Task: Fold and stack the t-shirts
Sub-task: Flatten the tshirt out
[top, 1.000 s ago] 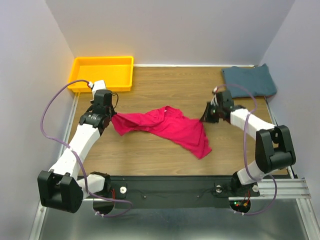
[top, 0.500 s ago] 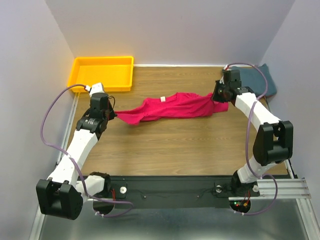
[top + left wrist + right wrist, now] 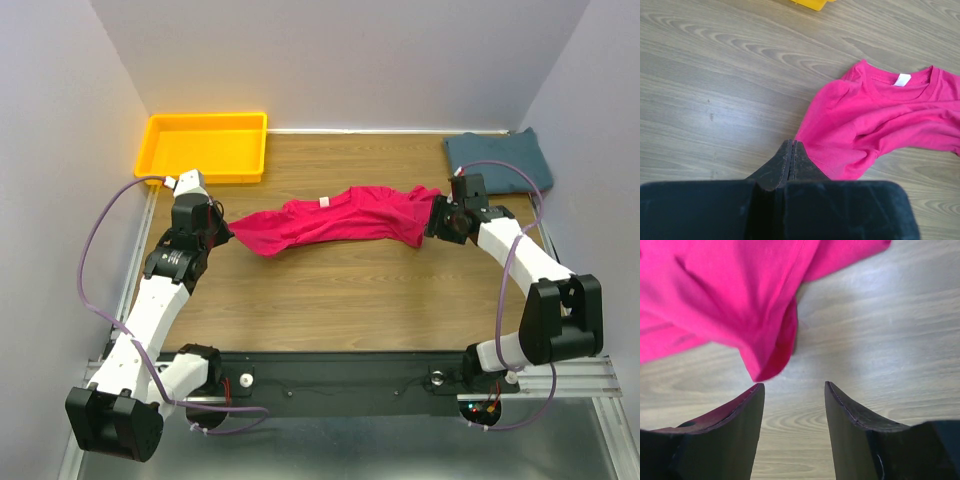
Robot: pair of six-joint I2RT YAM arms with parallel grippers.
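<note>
The crimson-pink t-shirt (image 3: 340,218) lies stretched out left to right across the middle of the wooden table, collar and white label toward the back. My left gripper (image 3: 222,228) is shut at the shirt's left end; in the left wrist view the shut tips (image 3: 791,144) meet the hem of the pink cloth (image 3: 880,120). My right gripper (image 3: 437,220) stands open at the shirt's right end. In the right wrist view a corner of the pink cloth (image 3: 730,295) hangs free just ahead of the open gripper (image 3: 794,387), nothing between the fingers. The teal-blue t-shirt (image 3: 500,160) lies folded in the back right corner.
A yellow tray (image 3: 203,117) sits at the back left, its corner (image 3: 810,4) showing in the left wrist view. White walls close in the table at the left, back and right. A black rail (image 3: 340,368) runs along the near edge between the arm bases.
The arms pulled the crumpled pink shirt out into a long band. The right gripper carried its end back and right, came forward a little, then opened and let go.
</note>
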